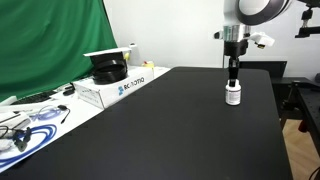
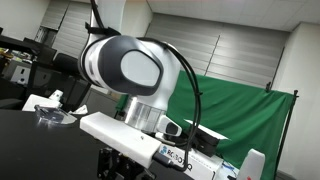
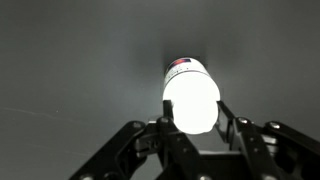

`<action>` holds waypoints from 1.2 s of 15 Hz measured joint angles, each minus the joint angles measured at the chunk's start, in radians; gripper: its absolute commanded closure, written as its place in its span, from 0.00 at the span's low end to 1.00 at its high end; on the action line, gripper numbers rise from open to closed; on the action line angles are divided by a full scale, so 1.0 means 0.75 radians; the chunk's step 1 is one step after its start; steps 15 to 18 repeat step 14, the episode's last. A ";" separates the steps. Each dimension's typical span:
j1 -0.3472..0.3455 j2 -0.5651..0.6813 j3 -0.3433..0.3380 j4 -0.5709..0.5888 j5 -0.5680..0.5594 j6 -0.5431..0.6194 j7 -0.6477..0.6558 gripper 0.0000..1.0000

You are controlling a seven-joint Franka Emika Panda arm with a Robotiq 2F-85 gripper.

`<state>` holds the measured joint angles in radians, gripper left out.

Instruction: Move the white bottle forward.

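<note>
The white bottle point(image 1: 233, 96) is tiny, with a white cap and a dark band, and stands upright on the black table point(image 1: 170, 135) toward its far right. My gripper point(image 1: 233, 78) points straight down over it, fingers at the cap. In the wrist view the bottle point(image 3: 190, 95) glares bright white between the two fingers of the gripper point(image 3: 192, 118), which are drawn in against its sides. The gripper looks shut on the bottle. In the exterior view filled by the arm, the bottle is hidden.
A white cardboard box point(image 1: 112, 85) with a black object on top sits at the table's far left edge, also seen behind the arm point(image 2: 192, 156). Cables and small items point(image 1: 30, 125) lie on a white surface at left. A green screen point(image 1: 50, 40) stands behind.
</note>
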<state>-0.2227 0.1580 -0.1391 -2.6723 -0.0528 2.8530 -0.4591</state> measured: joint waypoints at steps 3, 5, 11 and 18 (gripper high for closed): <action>-0.002 0.005 0.002 0.000 0.000 0.005 -0.001 0.18; -0.002 -0.022 0.007 0.002 0.006 -0.019 -0.001 0.04; 0.002 -0.252 0.006 0.068 0.027 -0.409 -0.021 0.00; 0.002 -0.284 0.003 0.075 0.027 -0.448 -0.026 0.00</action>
